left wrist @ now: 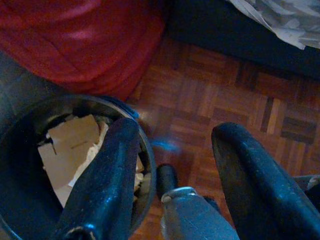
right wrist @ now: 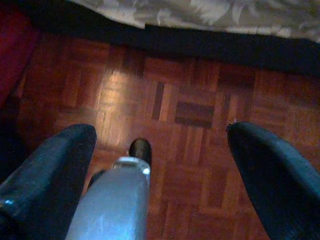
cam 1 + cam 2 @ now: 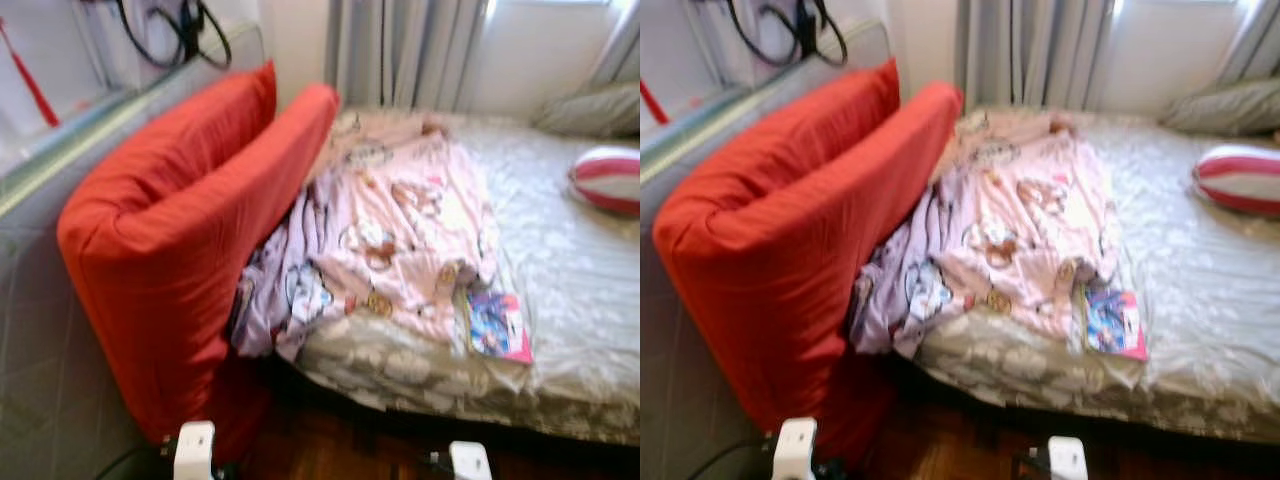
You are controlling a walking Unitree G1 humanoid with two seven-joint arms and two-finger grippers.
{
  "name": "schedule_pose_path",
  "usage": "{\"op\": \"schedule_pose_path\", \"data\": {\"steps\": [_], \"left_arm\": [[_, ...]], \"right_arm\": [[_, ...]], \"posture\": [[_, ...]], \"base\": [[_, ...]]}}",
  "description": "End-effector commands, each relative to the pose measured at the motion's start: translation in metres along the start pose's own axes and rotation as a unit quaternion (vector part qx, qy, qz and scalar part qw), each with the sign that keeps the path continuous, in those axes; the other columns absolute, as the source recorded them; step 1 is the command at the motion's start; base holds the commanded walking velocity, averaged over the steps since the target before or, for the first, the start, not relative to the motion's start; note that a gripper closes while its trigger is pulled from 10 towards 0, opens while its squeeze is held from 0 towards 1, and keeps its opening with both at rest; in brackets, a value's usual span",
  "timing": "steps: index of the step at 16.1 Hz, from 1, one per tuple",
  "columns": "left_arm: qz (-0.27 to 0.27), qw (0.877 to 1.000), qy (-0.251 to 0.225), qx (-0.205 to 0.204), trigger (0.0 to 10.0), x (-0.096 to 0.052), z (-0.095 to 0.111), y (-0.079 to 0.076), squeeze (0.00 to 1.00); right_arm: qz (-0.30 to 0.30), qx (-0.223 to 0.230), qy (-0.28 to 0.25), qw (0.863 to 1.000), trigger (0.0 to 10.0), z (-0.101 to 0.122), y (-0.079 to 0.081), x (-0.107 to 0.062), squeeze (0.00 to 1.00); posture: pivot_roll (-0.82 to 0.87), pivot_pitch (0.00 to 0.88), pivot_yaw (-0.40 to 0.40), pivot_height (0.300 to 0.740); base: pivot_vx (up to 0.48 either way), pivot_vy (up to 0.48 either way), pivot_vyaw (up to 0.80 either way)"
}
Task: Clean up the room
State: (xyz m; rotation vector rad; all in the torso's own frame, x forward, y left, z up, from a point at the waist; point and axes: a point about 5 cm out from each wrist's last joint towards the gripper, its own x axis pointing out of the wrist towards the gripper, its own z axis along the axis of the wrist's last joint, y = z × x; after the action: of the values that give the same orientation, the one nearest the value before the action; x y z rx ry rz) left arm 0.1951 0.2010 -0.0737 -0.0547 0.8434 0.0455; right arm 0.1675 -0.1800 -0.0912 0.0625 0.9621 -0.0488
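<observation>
head views: red cushion [image 3: 180, 240] leans against the bed [image 3: 580, 330] edge, pink printed blanket [image 3: 400, 230] bunched on the mattress, small book [image 3: 497, 325] just beside it, striped pillow [image 3: 608, 178] farther right. left wrist: left gripper [image 1: 172, 150] spread wide, empty, over a dark bin [image 1: 20, 165] holding paper scraps [image 1: 70, 150] (cushion just behind). right wrist: right gripper [image 2: 160, 150] spread wide, empty, above parquet floor [image 2: 190, 100].

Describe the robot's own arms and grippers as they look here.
The left gripper and right gripper each have two long, thick black fingers with rounded tips and a dull, slightly scuffed sheen. Between each pair sits a silver metal part with a small black knob. In the head views, white blocky arm parts show.
</observation>
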Motion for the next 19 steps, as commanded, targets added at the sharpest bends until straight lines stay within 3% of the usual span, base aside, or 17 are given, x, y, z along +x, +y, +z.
{"op": "schedule_pose_path", "data": {"steps": [1,8,13,19], "left_arm": [[0.005,1.000,0.015,-0.001,10.0,-0.0018,-0.0076,0.0018,0.00],[0.016,1.000,0.013,-0.005,10.0,-0.0014,-0.0037,0.0076,0.00],[0.015,1.000,0.006,-0.008,10.0,-0.0001,0.0003,0.0052,0.00],[0.013,1.000,0.002,-0.009,10.0,0.0005,0.0016,0.0027,0.00]], "right_arm": [[-0.003,0.009,0.001,1.000,10.0,-0.0019,0.0002,-0.0004,0.00],[-0.015,0.011,0.001,1.000,10.0,0.0005,-0.0022,0.0001,0.00],[-0.014,0.000,0.007,1.000,10.0,0.0012,-0.0029,0.0004,0.00],[-0.016,-0.005,0.003,1.000,10.0,0.0005,-0.0036,0.0000,0.00]], "posture": [[0.03,0.022,0.002,0.738],[0.02,0.049,-0.001,0.738],[0.02,0.047,-0.003,0.738],[0.02,0.019,-0.003,0.738]], "base": [[0.000,0.000,0.00],[0.000,-0.405,0.00],[0.000,-0.391,-0.65],[0.000,-0.371,0.00]]}}
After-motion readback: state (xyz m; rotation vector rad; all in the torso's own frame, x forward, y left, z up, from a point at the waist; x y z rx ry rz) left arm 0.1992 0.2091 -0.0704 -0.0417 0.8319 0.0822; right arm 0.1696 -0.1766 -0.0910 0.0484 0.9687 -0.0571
